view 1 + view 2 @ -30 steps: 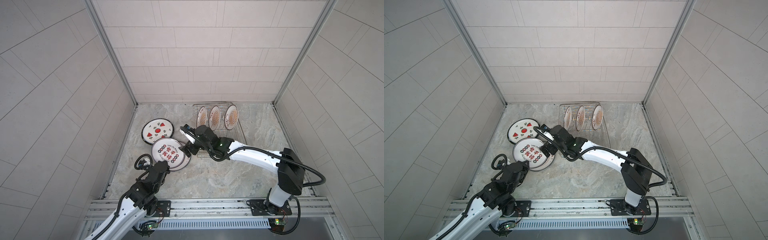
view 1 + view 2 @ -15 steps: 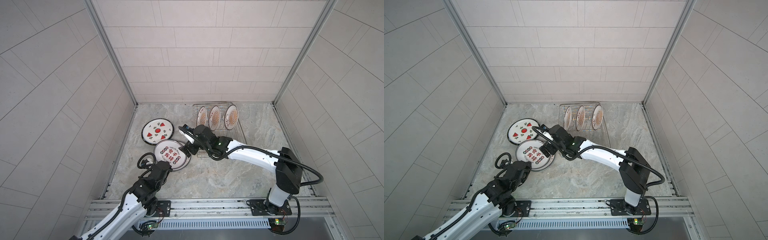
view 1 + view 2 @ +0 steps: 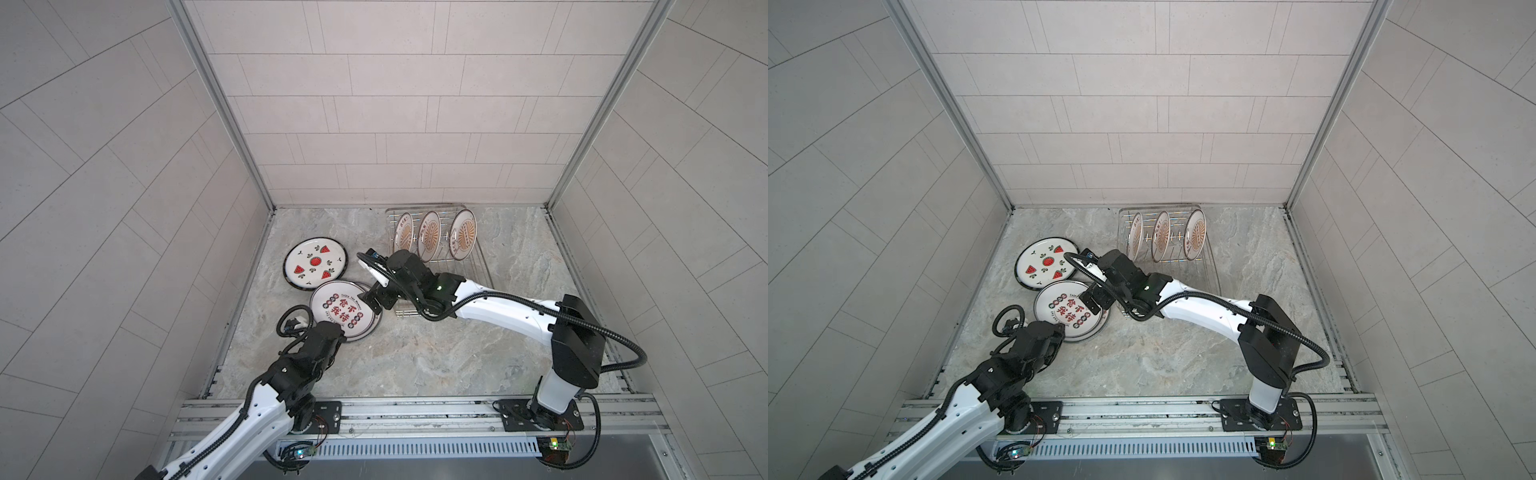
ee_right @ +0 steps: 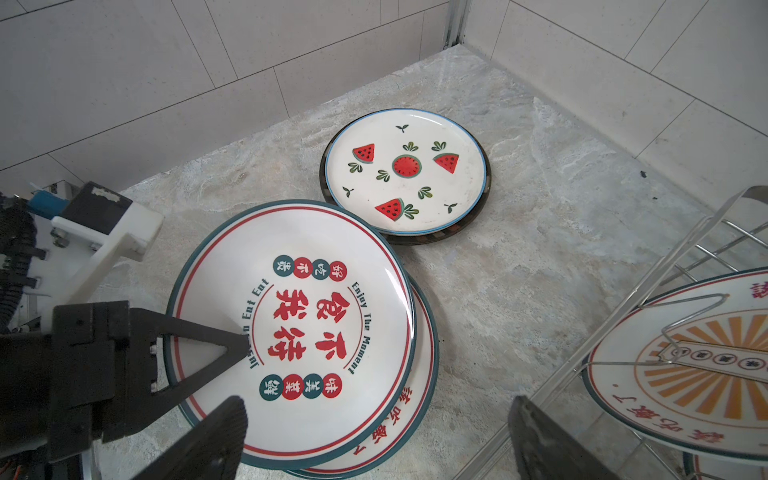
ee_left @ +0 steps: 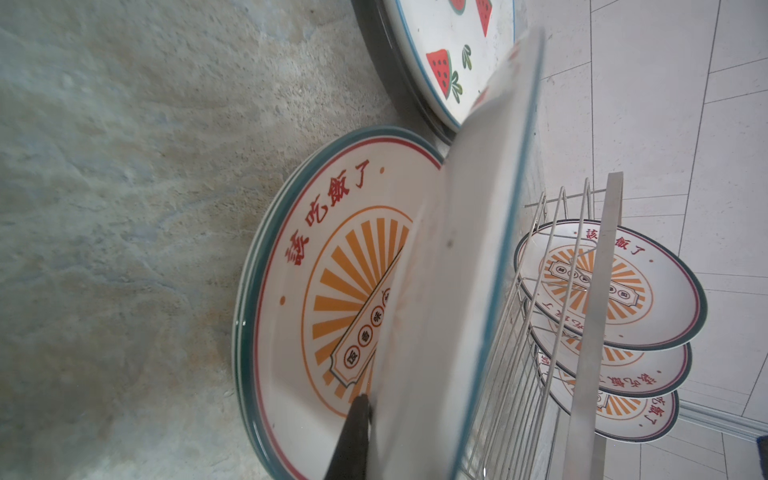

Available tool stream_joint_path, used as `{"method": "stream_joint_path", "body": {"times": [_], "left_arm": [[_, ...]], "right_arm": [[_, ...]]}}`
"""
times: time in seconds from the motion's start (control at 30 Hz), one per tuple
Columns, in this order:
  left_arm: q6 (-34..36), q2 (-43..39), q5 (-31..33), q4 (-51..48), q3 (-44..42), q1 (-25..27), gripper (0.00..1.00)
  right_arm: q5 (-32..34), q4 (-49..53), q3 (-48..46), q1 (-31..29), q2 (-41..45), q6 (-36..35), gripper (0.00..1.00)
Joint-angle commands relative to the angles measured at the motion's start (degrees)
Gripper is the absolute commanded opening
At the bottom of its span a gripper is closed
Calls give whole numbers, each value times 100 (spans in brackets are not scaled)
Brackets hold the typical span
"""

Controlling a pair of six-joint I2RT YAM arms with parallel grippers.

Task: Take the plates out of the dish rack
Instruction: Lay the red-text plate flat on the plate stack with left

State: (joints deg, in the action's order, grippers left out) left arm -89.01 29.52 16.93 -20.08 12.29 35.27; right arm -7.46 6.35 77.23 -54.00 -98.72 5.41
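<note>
Your left gripper (image 4: 237, 347) clamps the lettered plate (image 3: 344, 312) at its 7 o'clock rim | your right gripper (image 3: 374, 302) gapes empty just beside its 2 o'clock rim | it overlies a sunburst plate (image 4: 420, 415) | watermelon plate (image 3: 315, 263) at 11 o'clock | rack (image 3: 478, 266) at 2 o'clock, three plates (image 3: 429, 233) upright inside.

Dish rack (image 3: 457, 268) sits at the back of the desk (image 3: 415, 353), with three small sunburst plates (image 3: 429, 233) upright in its prongs. Left of it, watermelon plate (image 3: 315, 264) lies flat on a dark plate (image 4: 415, 240). Red-character plate (image 3: 343, 309) is pinched at the rim in my left claw (image 4: 239, 347), slightly tilted over a flat sunburst plate (image 4: 422, 415).
</note>
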Motion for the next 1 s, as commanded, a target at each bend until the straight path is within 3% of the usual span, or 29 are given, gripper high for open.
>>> {"method": "stream_joint_path", "body": {"times": [0.0,0.37,0.97], "left_arm": [[-123,77,80,352,16,-18,4],[-195,414,36,540,-23,-19,10],[44,570,585,-8,194,-27,42]], "right_arm": [[59,25,-59,-32,42,-39,99],[8,182,29,-32,-61,-93,98],[2,331,134,-32,-204,-105,98]]}}
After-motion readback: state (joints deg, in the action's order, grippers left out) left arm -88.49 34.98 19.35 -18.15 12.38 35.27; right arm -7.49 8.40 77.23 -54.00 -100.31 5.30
